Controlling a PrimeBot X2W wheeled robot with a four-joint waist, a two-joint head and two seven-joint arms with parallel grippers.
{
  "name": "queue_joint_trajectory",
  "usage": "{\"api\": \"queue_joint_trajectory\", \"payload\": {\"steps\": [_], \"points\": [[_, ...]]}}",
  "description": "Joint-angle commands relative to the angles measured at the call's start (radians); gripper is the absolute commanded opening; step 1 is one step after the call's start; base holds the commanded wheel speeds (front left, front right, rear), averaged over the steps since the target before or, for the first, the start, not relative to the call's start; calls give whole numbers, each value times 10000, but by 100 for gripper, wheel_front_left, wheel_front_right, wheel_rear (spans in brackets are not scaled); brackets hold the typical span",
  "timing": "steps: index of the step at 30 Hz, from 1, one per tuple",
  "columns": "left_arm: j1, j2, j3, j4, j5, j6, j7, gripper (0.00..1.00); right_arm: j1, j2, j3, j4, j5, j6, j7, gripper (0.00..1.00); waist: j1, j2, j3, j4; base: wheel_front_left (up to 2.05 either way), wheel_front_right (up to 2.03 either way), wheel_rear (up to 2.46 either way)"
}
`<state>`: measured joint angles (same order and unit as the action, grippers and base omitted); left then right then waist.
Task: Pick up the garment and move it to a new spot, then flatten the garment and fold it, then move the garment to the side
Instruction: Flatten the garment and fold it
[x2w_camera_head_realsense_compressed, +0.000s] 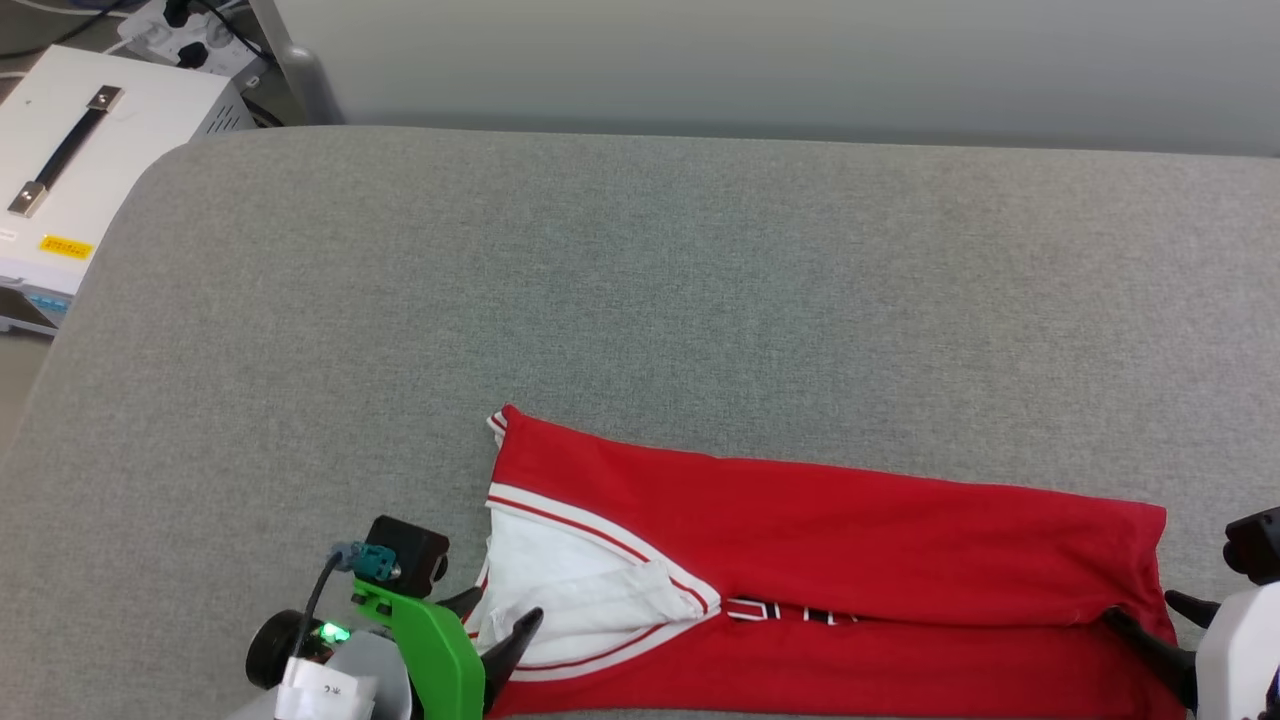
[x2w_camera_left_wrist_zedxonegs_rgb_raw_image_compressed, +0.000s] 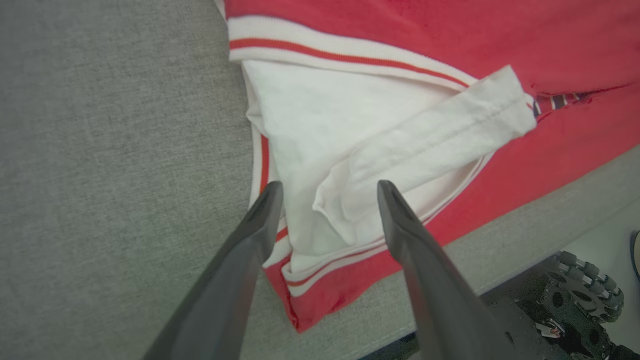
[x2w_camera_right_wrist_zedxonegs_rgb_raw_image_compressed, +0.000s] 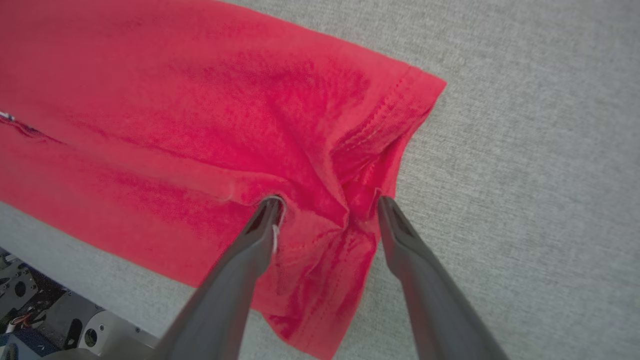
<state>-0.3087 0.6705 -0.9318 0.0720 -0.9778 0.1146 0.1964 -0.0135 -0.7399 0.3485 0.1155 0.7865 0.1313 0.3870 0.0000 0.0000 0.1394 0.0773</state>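
The garment (x2w_camera_head_realsense_compressed: 850, 540) is a red jersey lying folded lengthwise in a long strip near the front edge of the grey padded table (x2w_camera_head_realsense_compressed: 640, 280). Its white sleeve is tucked on top at the left end, and a sliver of black lettering shows at the fold. My left gripper (x2w_camera_head_realsense_compressed: 500, 610) is open, its fingers straddling the white sleeve of the garment (x2w_camera_left_wrist_zedxonegs_rgb_raw_image_compressed: 350, 125); the left gripper (x2w_camera_left_wrist_zedxonegs_rgb_raw_image_compressed: 327, 186) holds nothing. My right gripper (x2w_camera_head_realsense_compressed: 1145, 608) is open at the right end. There the garment (x2w_camera_right_wrist_zedxonegs_rgb_raw_image_compressed: 200, 125) is bunched into wrinkles between the right gripper (x2w_camera_right_wrist_zedxonegs_rgb_raw_image_compressed: 327, 200) fingers.
A white equipment box (x2w_camera_head_realsense_compressed: 70, 160) with a black handle stands off the table's far left corner, with a power strip (x2w_camera_head_realsense_compressed: 190, 35) behind it. The table's front edge runs just below the jersey, and my wheeled base (x2w_camera_left_wrist_zedxonegs_rgb_raw_image_compressed: 575, 295) sits beneath it.
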Motion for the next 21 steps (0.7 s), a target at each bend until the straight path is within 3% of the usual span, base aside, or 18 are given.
{"api": "queue_joint_trajectory", "payload": {"steps": [1,9,16,21], "points": [[76,-47,155,-83,-95,72,-209,100,173,-53,-97,-108,133,-6,111,100,0,0,-209,-49,0,0,0],[174,-92,1181,-660,-150,740,-1693,100,537,421,-1547,-751,566,-6,1196,100,0,0,-590,-123,0,0,0],[161,-267,1901,-731,672,1266,-3788,100,691,1661,-3225,-1234,64,-6,2270,100,0,0,-596,-139,0,0,0],[96,-414,2295,-608,1488,1335,-4468,100,674,2641,-4138,-1248,-730,-6,2978,100,0,0,-396,-92,0,0,0]]}}
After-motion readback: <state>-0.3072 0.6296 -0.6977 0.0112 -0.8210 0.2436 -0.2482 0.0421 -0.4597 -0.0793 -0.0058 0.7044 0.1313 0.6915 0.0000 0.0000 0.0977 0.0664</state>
